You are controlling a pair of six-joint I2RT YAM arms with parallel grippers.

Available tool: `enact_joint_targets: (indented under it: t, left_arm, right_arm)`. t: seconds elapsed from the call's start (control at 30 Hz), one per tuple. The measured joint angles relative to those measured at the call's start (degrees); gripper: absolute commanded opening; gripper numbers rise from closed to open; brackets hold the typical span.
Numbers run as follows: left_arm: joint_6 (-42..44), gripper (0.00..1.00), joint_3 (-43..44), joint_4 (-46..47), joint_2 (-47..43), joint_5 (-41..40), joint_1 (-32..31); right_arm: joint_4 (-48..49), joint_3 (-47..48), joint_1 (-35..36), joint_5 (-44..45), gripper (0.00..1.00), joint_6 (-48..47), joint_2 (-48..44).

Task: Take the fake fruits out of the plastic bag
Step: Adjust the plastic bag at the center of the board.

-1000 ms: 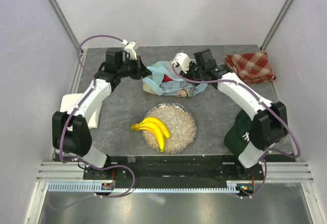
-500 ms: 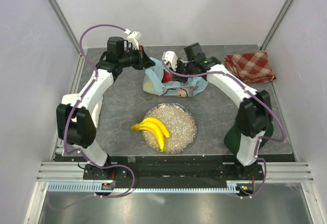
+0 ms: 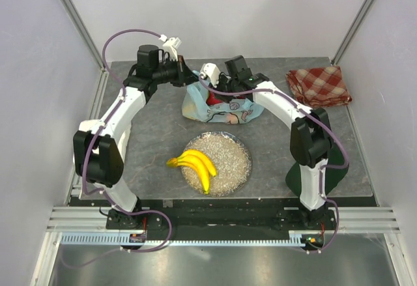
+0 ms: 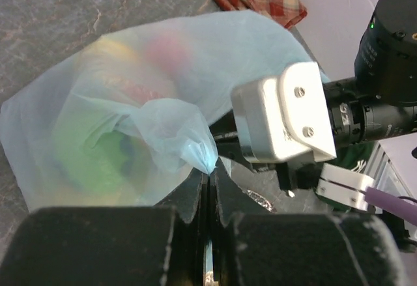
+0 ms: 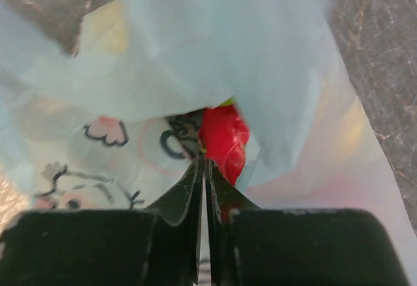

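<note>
Illumination is bright, even and diffuse from overhead; shadows on the counter (image 3: 150, 136) are soft. Wrist views are soft-focused (black foreground fully blurred); the plastic bag (image 4: 98, 90) shows mild glare.

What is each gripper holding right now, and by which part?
Left gripper: a bunched fold of the light blue translucent plastic bag, pinched at its tip. Right gripper: shut at the bag's mouth near a glossy red fruit; a hold cannot be told.

Thin translucent plastic bag (image 4: 98, 123); glossy bananas (image 3: 195, 162).
</note>
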Motion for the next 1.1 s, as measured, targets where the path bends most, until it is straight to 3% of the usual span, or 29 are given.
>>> enact_joint_targets:
  t: [0.13,0.37,0.47,0.5,0.77,0.87,1.0,1.1]
  left_arm:
    - [2.45,0.02,-2.05,-2.8,-1.81,-5.51,-0.2]
    - [9.66,0.02,0.22,-6.73,-3.72,-23.32,-0.22]
    - [11.98,0.02,3.56,-6.78,-3.5,-27.98,-0.22]
    - [12.83,0.02,4.79,-6.71,-3.48,-28.76,-0.22]
    - [15.96,0.02,4.2,-6.43,-3.67,-27.06,-0.26]
    - [15.85,0.02,0.13,-7.06,-3.76,-25.18,-0.26]
    - [15.13,0.02,-4.2,-8.02,-4.0,-21.92,-0.37]
    - [14.38,0.02,-6.14,-8.26,-4.31,-20.28,-0.83]
  right_arm:
    - [3.58,2.32,-0.2,3.48,0.13,2.36,4.63]
    - [15.08,3.54,-1.62,12.61,0.22,5.55,9.68]
    - [17.97,4.33,-2.16,17.7,0.44,6.03,11.15]
    - [18.49,4.33,-2.43,19.04,0.58,6.03,11.5]
    - [14.73,1.64,-5.38,21.46,0.77,6.08,10.34]
    - [10.71,-6.49,-6.71,18.67,0.96,6.21,3.89]
    - [5.03,-17.84,-7.78,12.07,0.98,4.9,-8.68]
    - [4.15,-20.2,-7.41,7.37,0.98,3.85,-13.84]
